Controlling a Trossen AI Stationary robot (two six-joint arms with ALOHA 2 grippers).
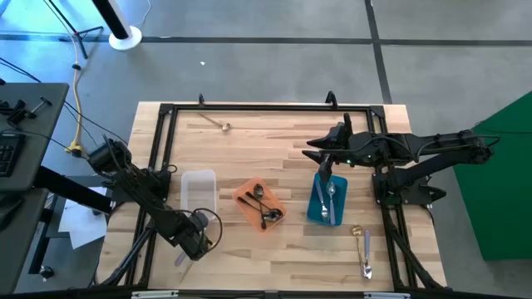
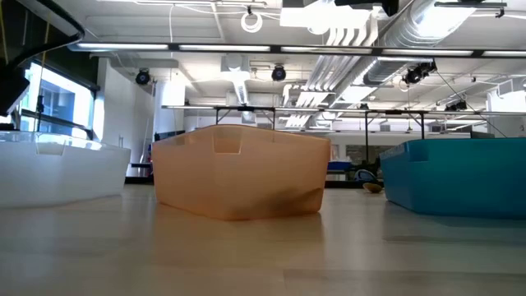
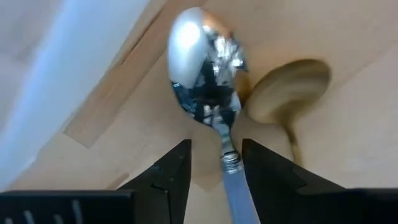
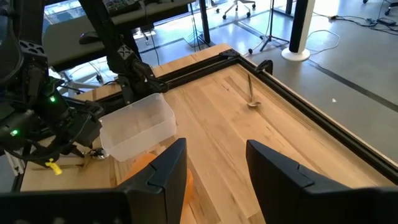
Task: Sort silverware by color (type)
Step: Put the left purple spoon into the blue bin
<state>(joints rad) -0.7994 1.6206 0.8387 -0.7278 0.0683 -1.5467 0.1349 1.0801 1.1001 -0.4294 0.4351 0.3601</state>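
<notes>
A spoon [image 3: 205, 62] with a shiny silver bowl and a pale lilac handle [image 1: 181, 259] lies under my left gripper [image 3: 214, 146] at the table's near left, just in front of the clear tray [image 1: 199, 191]. The gripper [image 1: 197, 241] points down and is open, with the spoon's neck between its fingers. The spoon lies on the wood. Dark spoons lie in the orange tray [image 1: 246, 196] and silver ones in the blue tray [image 1: 317, 213]. My right gripper [image 1: 322, 159] hangs open and empty above the blue tray's far end. My left gripper stands from above with one finger on each side of the spoon's neck [image 3: 229, 158], where the bowl meets the handle. A clear gap shows at one finger [image 3: 177, 168]. The handle runs close by the other finger [image 3: 258, 165], and I cannot tell whether they touch.
A gold spoon [image 1: 357, 235] and a silver one [image 1: 366, 266] lie at the near right. One spoon [image 1: 218, 123] lies alone near the far edge. A black frame [image 1: 249, 107] rims the table. In the low view the clear [image 2: 57, 168], orange [image 2: 238, 177] and blue [image 2: 460, 177] trays stand in a row.
</notes>
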